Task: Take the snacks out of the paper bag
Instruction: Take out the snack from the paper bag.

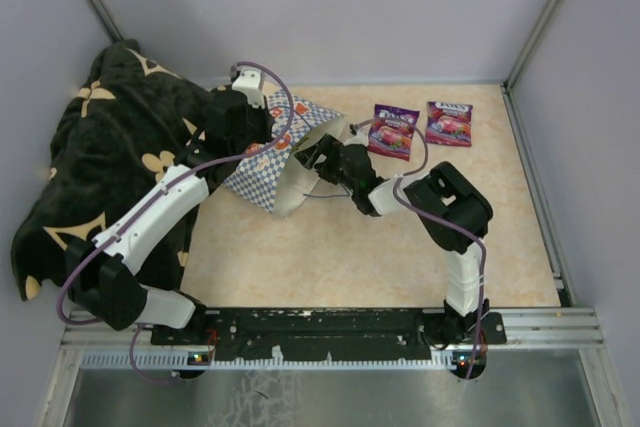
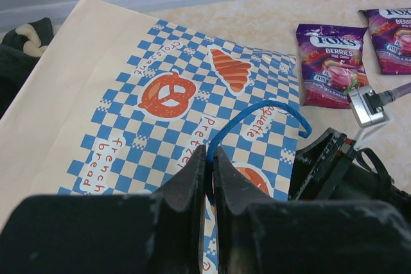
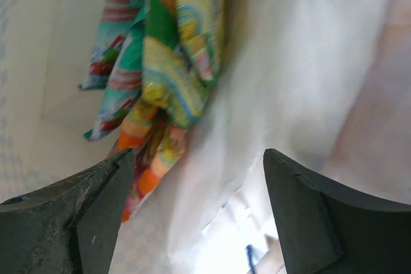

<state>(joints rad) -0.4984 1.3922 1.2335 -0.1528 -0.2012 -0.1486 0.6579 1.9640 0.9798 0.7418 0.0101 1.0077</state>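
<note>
The paper bag [image 1: 262, 165] lies on its side in the middle of the table, its cream mouth facing right. My left gripper [image 1: 262, 125] is shut on the bag's blue cord handle [image 2: 253, 112], above the checkered side [image 2: 138, 136]. My right gripper [image 1: 318, 155] is open inside the bag's mouth. In the right wrist view several snack packets [image 3: 164, 62], green-yellow, orange and teal, lie bunched against the cream inner wall just beyond my open fingers [image 3: 96, 203]. Two purple packets [image 1: 393, 131] [image 1: 449, 123] lie on the table to the right of the bag.
A black blanket with cream motifs [image 1: 100, 147] is heaped at the left, under the left arm. Grey walls close the back and both sides. The wooden tabletop [image 1: 330, 257] stretches in front of the bag.
</note>
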